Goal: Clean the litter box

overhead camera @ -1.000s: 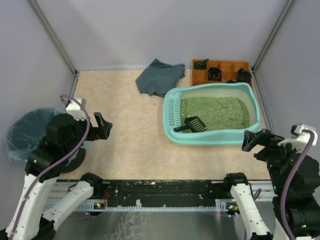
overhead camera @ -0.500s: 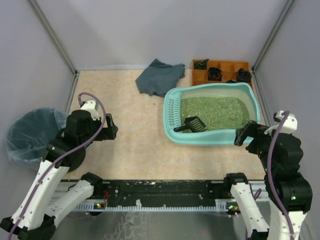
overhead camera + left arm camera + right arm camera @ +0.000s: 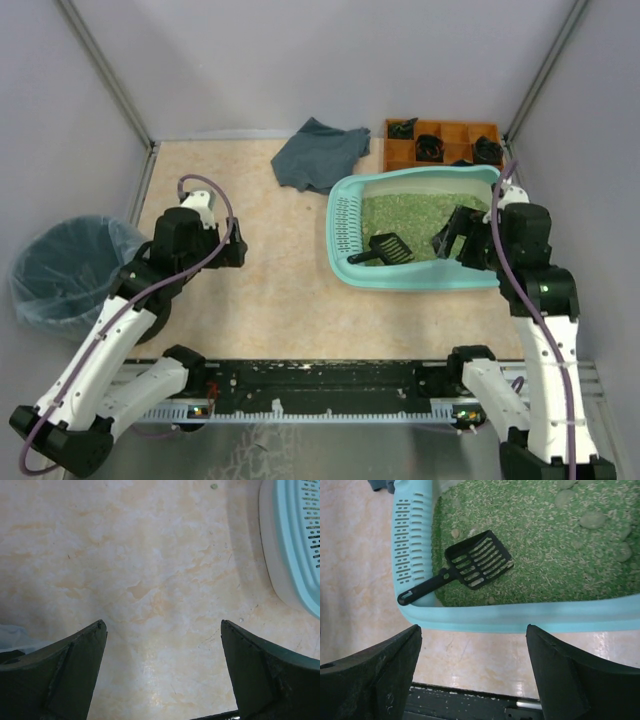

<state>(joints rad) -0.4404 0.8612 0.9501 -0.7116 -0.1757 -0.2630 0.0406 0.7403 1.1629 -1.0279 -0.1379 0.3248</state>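
The turquoise litter box [image 3: 412, 279] sits at the right of the table, with its slotted grille [image 3: 345, 222] at the left end. It holds green litter [image 3: 420, 212] with pale clumps [image 3: 592, 519]. A black slotted scoop [image 3: 383, 250] lies in the litter, its handle resting on the front-left rim [image 3: 420, 591]. My right gripper [image 3: 455, 232] is open and empty above the box's right front part. In the right wrist view it [image 3: 473, 627] hangs over the front rim [image 3: 545, 617]. My left gripper [image 3: 235, 250] is open and empty over bare table, left of the box [image 3: 295, 555].
A round bin lined with a bluish bag [image 3: 55, 270] stands at the far left. A grey-blue cloth [image 3: 320, 152] lies at the back centre. An orange compartment tray [image 3: 440, 140] with black items sits behind the box. Grey walls close in both sides.
Both arms have reached forward. My right gripper moved from the near right corner to over the litter box. My left gripper moved right and away from the bin.
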